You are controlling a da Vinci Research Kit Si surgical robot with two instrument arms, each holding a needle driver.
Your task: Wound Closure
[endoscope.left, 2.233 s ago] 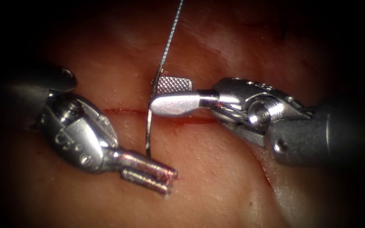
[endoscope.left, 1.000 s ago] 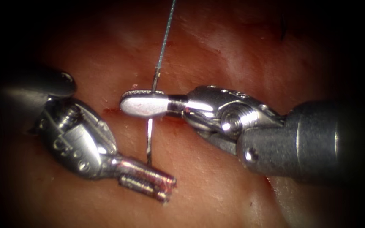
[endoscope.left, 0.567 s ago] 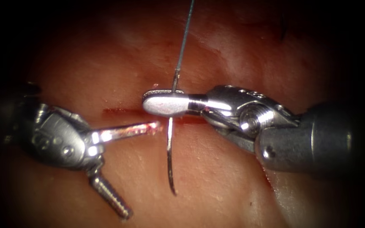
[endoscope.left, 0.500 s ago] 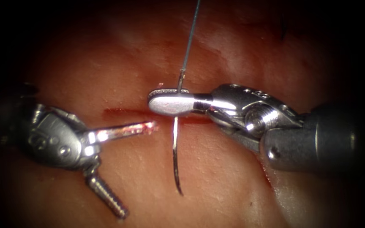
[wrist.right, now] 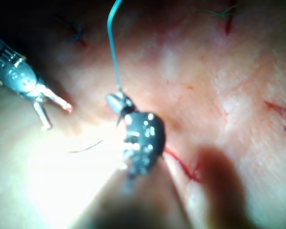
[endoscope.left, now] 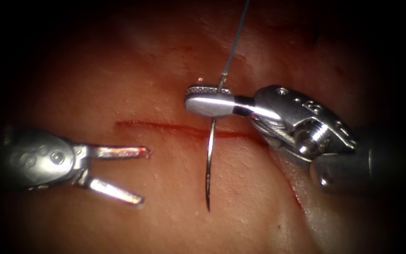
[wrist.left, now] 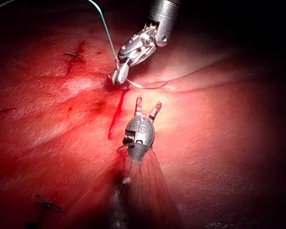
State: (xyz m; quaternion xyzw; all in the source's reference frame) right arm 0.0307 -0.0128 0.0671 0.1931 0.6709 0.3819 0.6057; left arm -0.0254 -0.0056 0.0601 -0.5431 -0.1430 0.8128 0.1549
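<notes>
Needle first: the thin curved steel needle [endoscope.left: 208, 164] sits in my right tool [endoscope.left: 208, 101], gripped close to its thread end, with the jaws clamped on it just above the cut. From there its body hangs toward 6 o'clock across the narrow red cut [endoscope.left: 165, 127] in the pink pork tissue [endoscope.left: 240, 207], and its point lies free over the surface below the cut, not in the tissue. The fine blue-grey thread [endoscope.left: 235, 40] runs from the needle's end toward 1 o'clock. My left tool [endoscope.left: 142, 176] rests at 9 o'clock from the needle, well apart from it, below the cut's left end, jaws spread wide and holding nothing; red fluid [endoscope.left: 137, 150] stains its upper jaw.
</notes>
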